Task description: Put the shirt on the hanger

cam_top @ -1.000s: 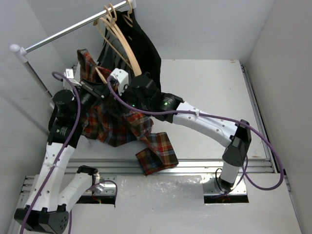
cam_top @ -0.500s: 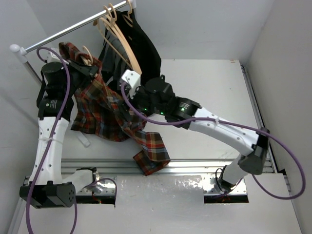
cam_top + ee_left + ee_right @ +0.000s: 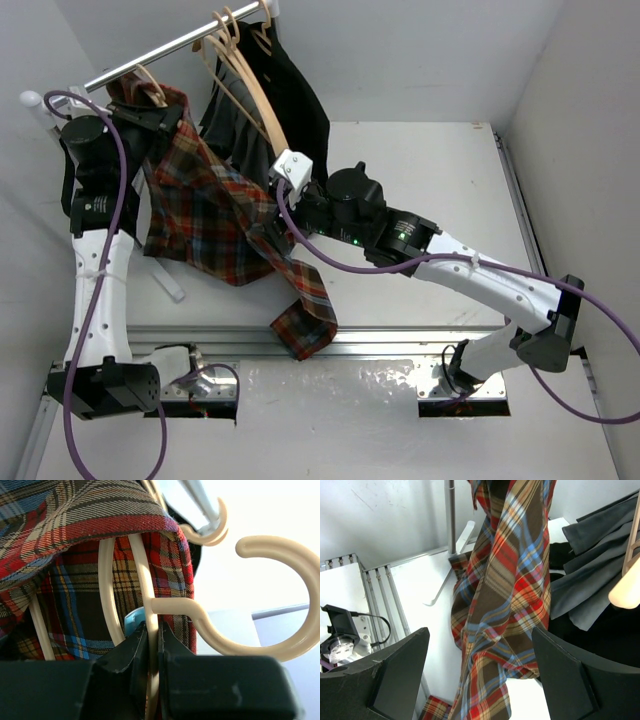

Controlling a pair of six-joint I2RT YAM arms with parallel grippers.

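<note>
The plaid shirt (image 3: 205, 205) hangs from the pale hanger (image 3: 150, 88) up by the clothes rail (image 3: 170, 48). One sleeve trails down to the table's front edge. My left gripper (image 3: 160, 115) is shut on the hanger's arm (image 3: 150, 605) just below its neck, under the shirt's collar (image 3: 100, 525). The hanger's hook (image 3: 280, 647) is beside the rail, with nothing inside it. My right gripper (image 3: 265, 225) is open beside the hanging shirt. In the right wrist view the shirt (image 3: 505, 590) hangs beyond the wide-open gripper (image 3: 480, 672), which touches nothing.
Several more tan hangers (image 3: 240, 70) hang on the rail, with a black garment (image 3: 295, 95) and a grey garment (image 3: 222, 125) close behind the shirt. The rail's post (image 3: 450, 510) and foot (image 3: 170, 285) stand at the left. A metal track (image 3: 420, 340) runs along the table's front.
My left arm has lifted the hanger and shirt up and left to the rail. The shirt now hangs lengthwise. My right arm has drawn back and shifted right, still open.
</note>
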